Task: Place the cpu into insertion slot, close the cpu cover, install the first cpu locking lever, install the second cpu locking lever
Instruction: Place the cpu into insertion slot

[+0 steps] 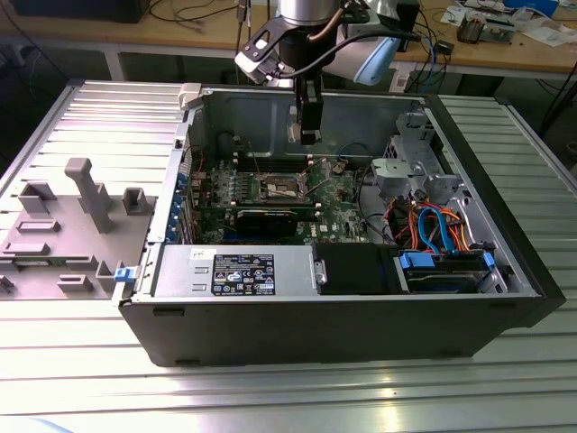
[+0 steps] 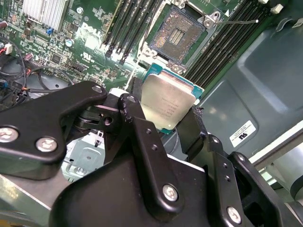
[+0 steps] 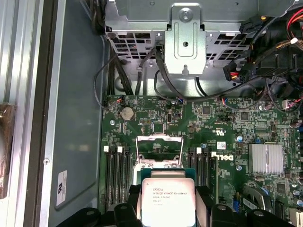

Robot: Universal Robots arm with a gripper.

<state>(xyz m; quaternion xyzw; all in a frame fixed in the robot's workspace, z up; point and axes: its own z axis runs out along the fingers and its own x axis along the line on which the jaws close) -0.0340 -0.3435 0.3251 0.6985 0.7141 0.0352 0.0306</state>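
Observation:
In both wrist views my gripper (image 2: 163, 113) (image 3: 168, 204) is shut on the cpu (image 2: 168, 101) (image 3: 168, 201), a flat silver square chip held by its edges between the black fingers (image 2: 132, 111). It hangs above the green motherboard (image 1: 338, 203), short of the insertion slot (image 2: 177, 32) (image 1: 281, 188), whose dark pin grid lies bare. The cpu cover (image 3: 159, 138) stands raised at the socket's edge. A thin wire locking lever (image 2: 239, 21) sticks out beside the slot. In the exterior view the gripper (image 1: 309, 133) hovers inside the open computer case.
Black memory slots (image 2: 128, 23) flank the socket on both sides. A silver heat sink (image 3: 266, 158), a metal drive cage (image 3: 184, 40) with cables, and the case walls (image 1: 315, 320) hem the board in. A grey fixture (image 1: 86, 194) sits at the exterior view's left.

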